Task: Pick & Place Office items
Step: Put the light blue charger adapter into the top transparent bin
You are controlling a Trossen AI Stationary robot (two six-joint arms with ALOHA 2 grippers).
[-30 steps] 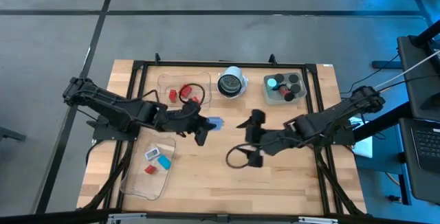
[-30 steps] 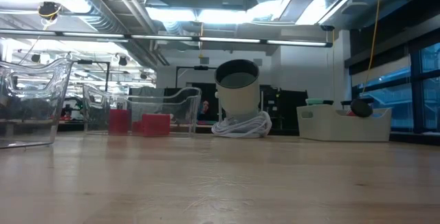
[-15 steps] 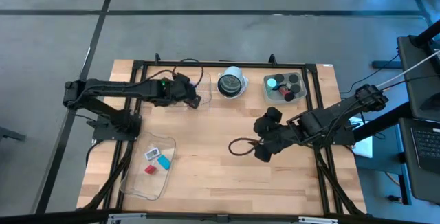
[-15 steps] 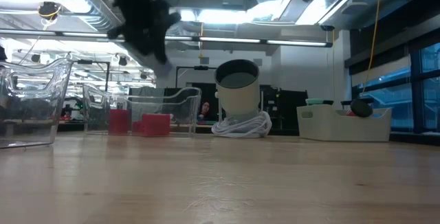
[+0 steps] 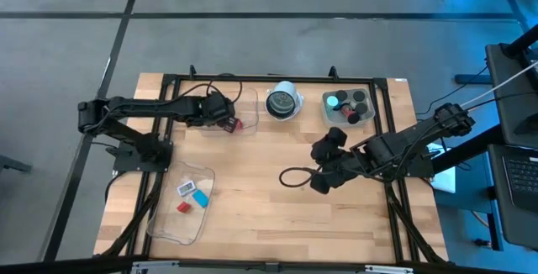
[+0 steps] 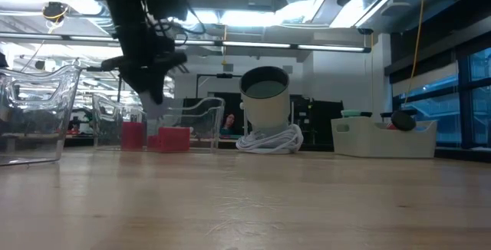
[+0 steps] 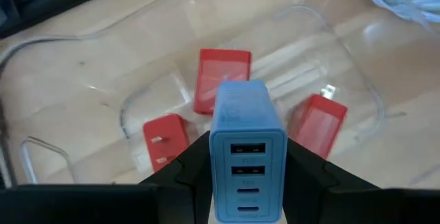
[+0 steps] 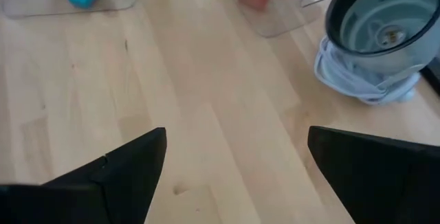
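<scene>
1. Left gripper [image 7: 237, 183] was clamped on a pale-blue charger [image 7: 244, 148], held over the clear tray [image 5: 202, 110] at the table's far side; three red blocks [image 7: 221, 80] lay in it. Probably poised for a drop there.
2. Right gripper [image 8: 234, 176] stood wide apart, empty, mid-table, near the round object [image 8: 381, 35]. Waiting.
3. Versus a second earlier: left arm had swung from mid-table to that far tray, charger with it. Right arm had pulled back slightly.
</scene>
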